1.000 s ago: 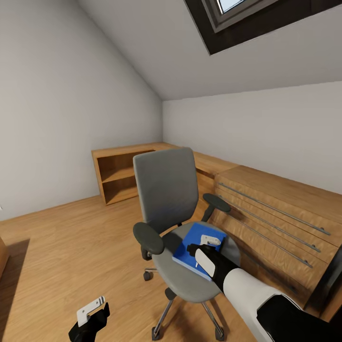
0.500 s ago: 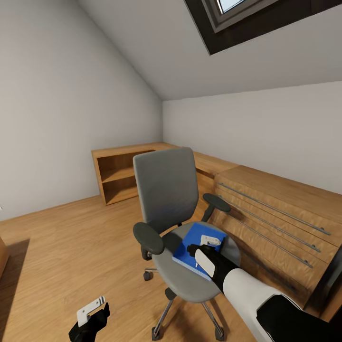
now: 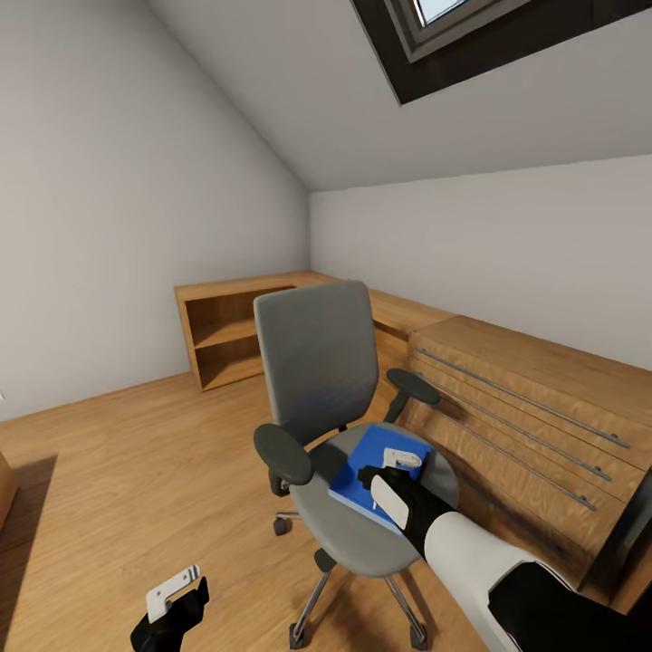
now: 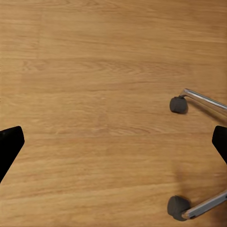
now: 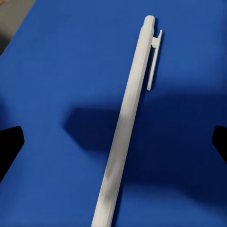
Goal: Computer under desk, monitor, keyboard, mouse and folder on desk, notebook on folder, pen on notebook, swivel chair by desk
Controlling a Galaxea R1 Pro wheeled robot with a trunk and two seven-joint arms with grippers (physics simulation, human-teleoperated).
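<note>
Straight ahead in the head view, the swivel chair [image 3: 335,426] stands on the wood floor [image 3: 136,471] with its grey back toward the far wall and its seat turned toward the camera. On the right half of the seat lies the folder [image 3: 362,471], bright blue and flat, its near corner reaching the seat's front right edge. The right end effector [image 3: 396,459] hovers low over the folder, at the end of the white-and-black forearm that comes in from the near right; the pen is partly hidden beneath it from this angle. To the right of the chair runs a light wood cabinet [image 3: 525,407] with long metal rails, and a low open shelf [image 3: 226,335] sits against the far left wall. The left end effector [image 3: 172,593] hangs low at the near left above bare floor, well apart from the chair.

Next, the left wrist view looks down on the floor boards, with two casters [image 4: 178,104] and chrome legs of the chair base at one side. The two dark fingertips [image 4: 9,144] of the left end effector sit at opposite edges, spread wide with nothing between them.

Lastly, the right wrist view looks straight down on the folder's blue surface, where the pen [image 5: 127,120] lies as a white stick with its clip visible. The right end effector's fingertips [image 5: 9,142] stand far apart on either side of the pen, gripping nothing.
</note>
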